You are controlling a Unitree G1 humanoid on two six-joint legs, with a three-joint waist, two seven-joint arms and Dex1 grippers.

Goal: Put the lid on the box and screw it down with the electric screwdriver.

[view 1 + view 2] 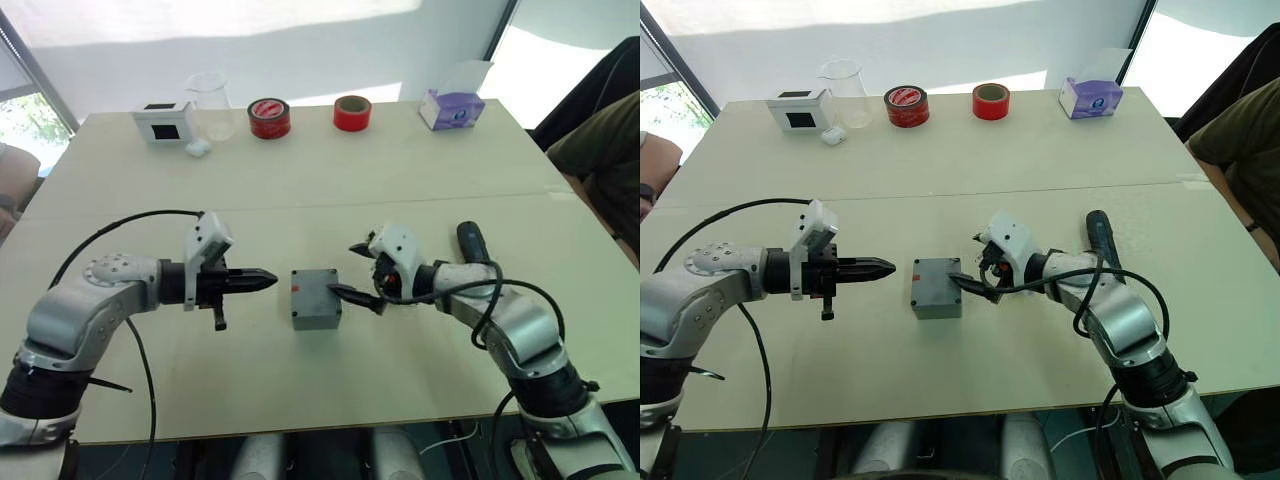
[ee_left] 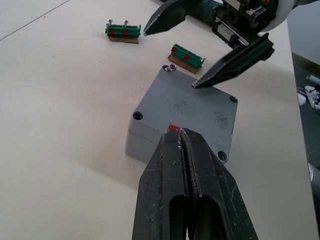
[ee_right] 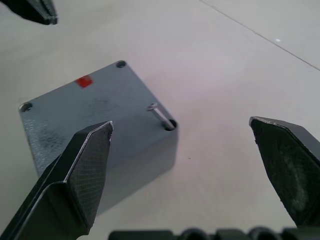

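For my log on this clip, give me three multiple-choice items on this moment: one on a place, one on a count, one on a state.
1. Where does the box sit?
A. between the two grippers
B. beside the tissue box
C. at the table's far edge

2. How many red tape rolls stand at the far edge?
A. one
B. two
C. four

3. How are the grippers set?
A. both open
B. left open, right shut
C. left shut, right open

Key: 1 A, the left gripper and right gripper flank it. 2 B, one roll and another. 3 C, the left fingers meet, the right ones stand wide apart.
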